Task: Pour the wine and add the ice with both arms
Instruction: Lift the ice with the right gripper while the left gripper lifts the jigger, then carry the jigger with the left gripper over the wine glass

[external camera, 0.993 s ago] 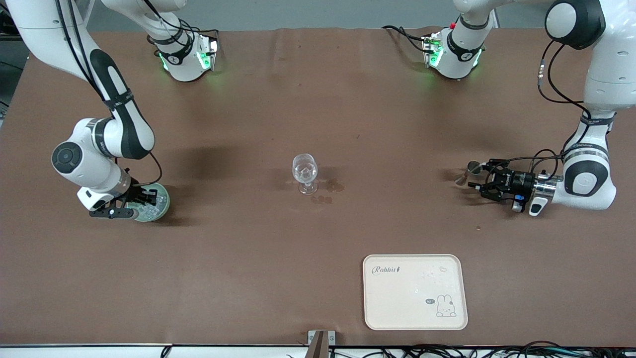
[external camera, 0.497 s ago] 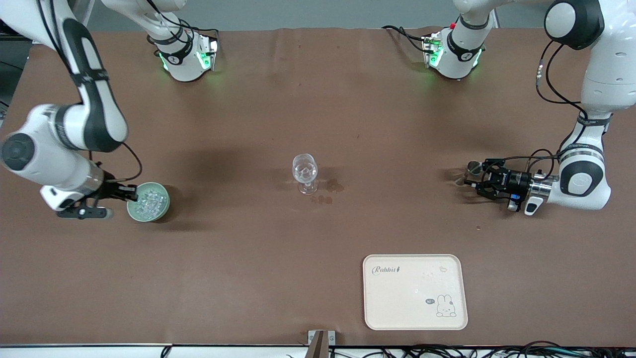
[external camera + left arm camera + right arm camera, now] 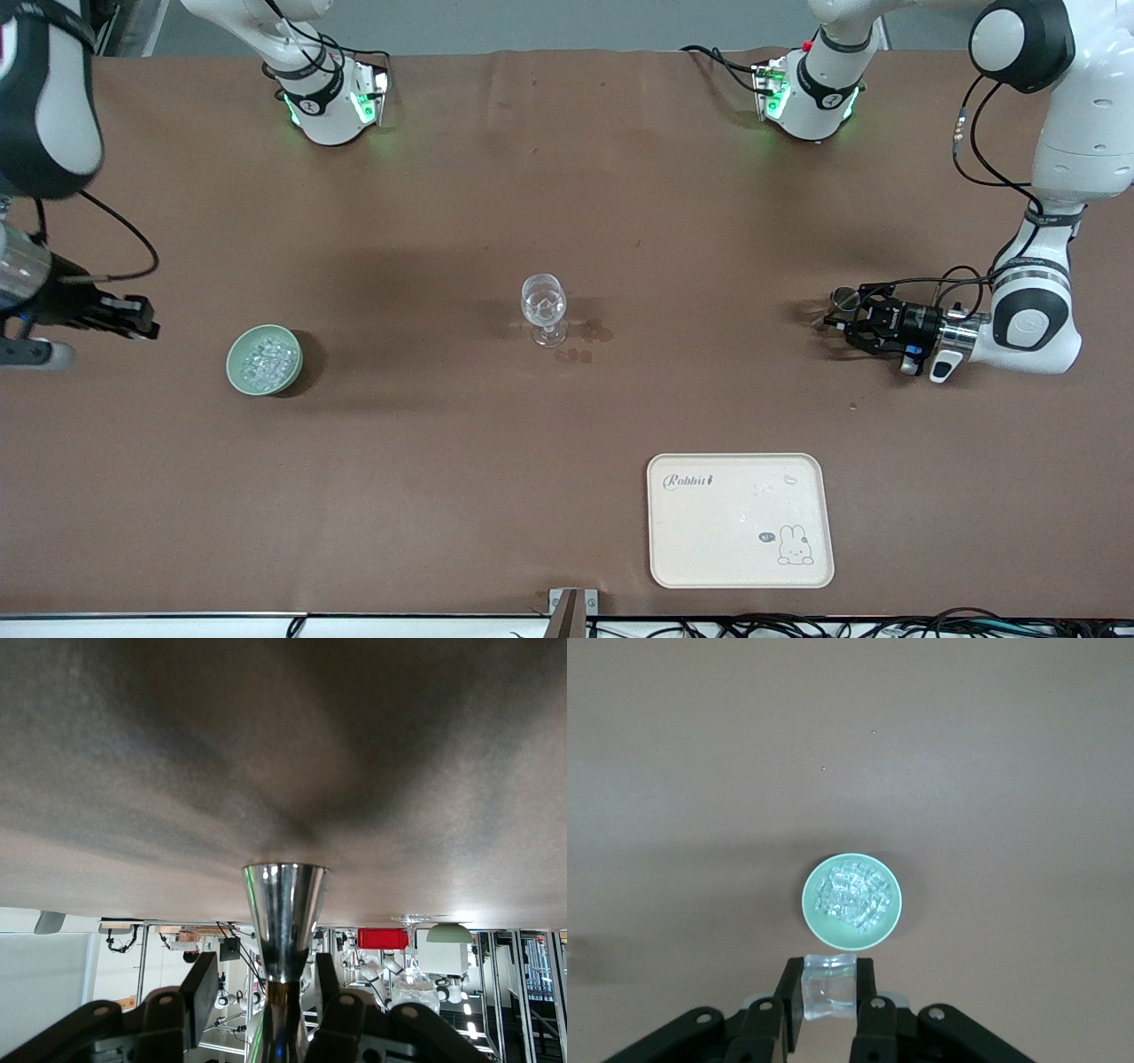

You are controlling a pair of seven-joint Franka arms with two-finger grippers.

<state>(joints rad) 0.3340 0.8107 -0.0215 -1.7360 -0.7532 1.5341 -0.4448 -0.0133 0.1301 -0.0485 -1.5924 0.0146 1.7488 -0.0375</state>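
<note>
My right gripper (image 3: 142,321) is up over the table at the right arm's end, beside the pale green bowl (image 3: 236,363). It is shut on one clear ice cube (image 3: 829,985), clamped between its fingers (image 3: 791,992). The bowl (image 3: 810,904) holds several more ice chunks (image 3: 852,896). My left gripper (image 3: 840,321) lies low at the left arm's end. Its fingers (image 3: 200,988) stand open on either side of the shiny metal jigger (image 3: 284,912), with gaps showing. The jigger (image 3: 843,299) stands upright on the table. The clear stemmed wine glass (image 3: 543,307) stands at the table's middle.
Wet spots (image 3: 585,342) mark the brown cloth beside the glass. A cream rabbit tray (image 3: 740,520) lies nearer the front camera, toward the left arm's end. Black cables trail from both arms.
My right gripper rose out of the bowl with an ice cube and moved away toward the right arm's end. My left gripper shifted slightly at the jigger.
</note>
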